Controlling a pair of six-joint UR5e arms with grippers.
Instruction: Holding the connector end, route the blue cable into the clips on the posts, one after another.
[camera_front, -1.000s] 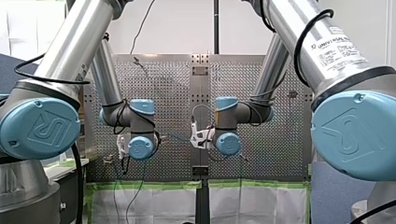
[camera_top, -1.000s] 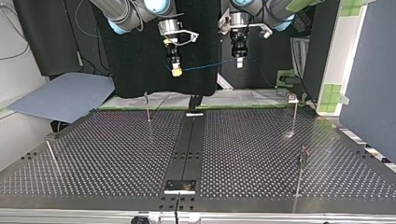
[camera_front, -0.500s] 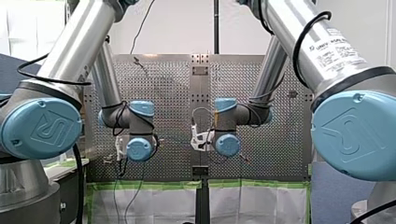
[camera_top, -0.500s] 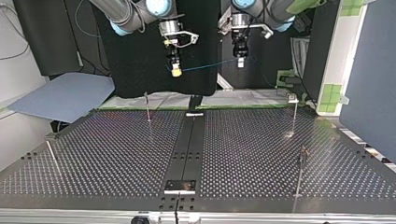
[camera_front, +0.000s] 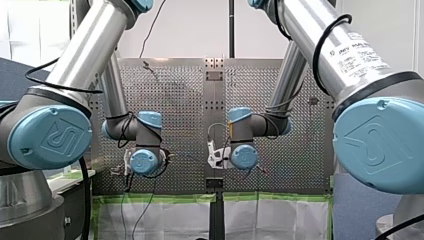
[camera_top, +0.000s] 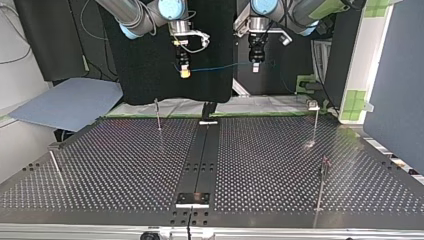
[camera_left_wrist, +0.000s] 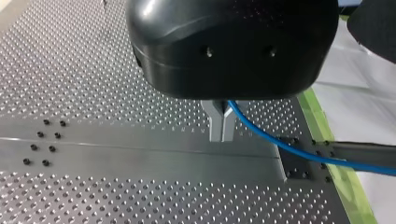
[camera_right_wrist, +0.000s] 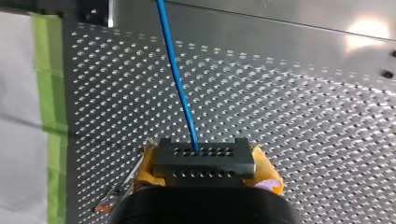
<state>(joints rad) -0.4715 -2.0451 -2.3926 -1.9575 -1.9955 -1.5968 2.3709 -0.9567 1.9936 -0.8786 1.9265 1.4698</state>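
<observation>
In the top view, the left-edge post (camera_top: 55, 167) stands by the perforated table's (camera_top: 125, 165) side, and the far-left post (camera_top: 158, 114) rises near its far edge. High behind that post hangs the right gripper (camera_top: 185, 73). Its yellow pads are pinched onto the blue cable (camera_top: 220, 67), and the right wrist view shows the cable running straight out ahead of them. The cable stretches taut through the air, touching no post, across to the left gripper (camera_top: 256, 67). That gripper's metal fingers (camera_left_wrist: 215, 122) are closed together on the cable. Further right stand the far-right post (camera_top: 316, 122) and the near-right post (camera_top: 321, 185).
</observation>
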